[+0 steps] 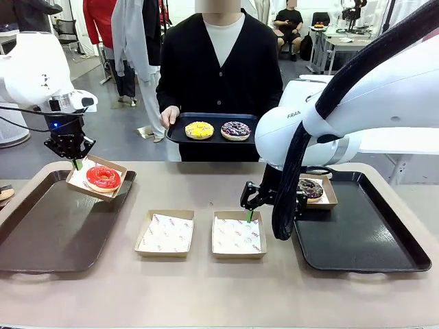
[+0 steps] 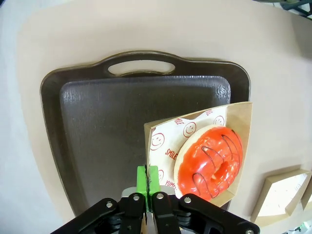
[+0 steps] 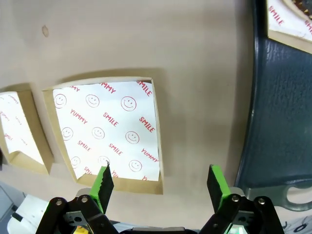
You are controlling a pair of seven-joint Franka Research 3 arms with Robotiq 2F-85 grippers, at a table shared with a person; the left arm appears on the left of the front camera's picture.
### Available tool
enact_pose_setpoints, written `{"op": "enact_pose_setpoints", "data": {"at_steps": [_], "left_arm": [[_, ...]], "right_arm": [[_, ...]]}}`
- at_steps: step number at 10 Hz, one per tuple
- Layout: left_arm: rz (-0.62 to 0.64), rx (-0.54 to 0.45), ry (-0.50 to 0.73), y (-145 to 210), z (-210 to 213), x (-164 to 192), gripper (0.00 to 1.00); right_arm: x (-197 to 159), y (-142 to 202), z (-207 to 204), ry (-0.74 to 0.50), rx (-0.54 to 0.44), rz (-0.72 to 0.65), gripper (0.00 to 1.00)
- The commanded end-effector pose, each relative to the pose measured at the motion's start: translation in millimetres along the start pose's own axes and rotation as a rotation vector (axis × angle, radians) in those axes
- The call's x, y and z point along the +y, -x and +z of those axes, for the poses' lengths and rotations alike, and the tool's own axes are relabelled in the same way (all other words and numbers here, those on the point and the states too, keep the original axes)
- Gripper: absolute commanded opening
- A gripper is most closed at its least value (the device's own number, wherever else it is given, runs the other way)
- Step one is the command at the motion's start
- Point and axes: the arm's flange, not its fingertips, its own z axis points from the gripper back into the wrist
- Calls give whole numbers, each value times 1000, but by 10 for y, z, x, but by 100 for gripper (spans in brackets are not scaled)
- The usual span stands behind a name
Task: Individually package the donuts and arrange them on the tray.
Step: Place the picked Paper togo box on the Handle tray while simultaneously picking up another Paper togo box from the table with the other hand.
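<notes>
My left gripper [image 1: 75, 162] [image 2: 147, 181] is shut on the rim of a paper-lined cardboard box [image 1: 90, 169] [image 2: 165, 139]. The box carries the glossy red donut [image 1: 103, 178] [image 2: 209, 161] and is tilted over the far right corner of the left tray [image 1: 55, 233] [image 2: 117, 112]. My right gripper [image 1: 250, 208] [image 3: 161, 183] hangs open just above the right empty box [image 1: 238, 234] [image 3: 107, 126]. The chocolate donut [image 1: 310, 188] sits in a box on the right tray [image 1: 357, 233] [image 3: 282, 117]. The yellow donut [image 1: 199, 130] and the drizzled donut [image 1: 236, 130] lie on a black tray [image 1: 180, 130] that the person holds.
A second empty box [image 1: 165, 233] [image 3: 14, 126] lies on the table between the two trays. The person stands at the far edge, one hand [image 1: 169, 115] on the held tray. My right arm's white body [image 1: 343, 116] crosses above the right tray.
</notes>
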Motion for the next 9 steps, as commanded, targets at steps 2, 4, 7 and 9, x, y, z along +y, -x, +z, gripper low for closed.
{"op": "enact_pose_setpoints", "data": {"at_steps": [2, 4, 7, 9], "left_arm": [[12, -21, -47, -66, -102, -132, 1], [14, -9, -51, -108, -165, -156, 1], [20, 11, -47, -165, -239, -152, 1], [20, 17, -44, -193, -248, -149, 1]], "right_arm": [[58, -32, -147, 26, -30, -7, 100], [80, -52, -193, 35, -21, -1, 100], [91, -99, -249, 38, -7, 5, 100], [108, -138, -286, 36, 3, 10, 100]]}}
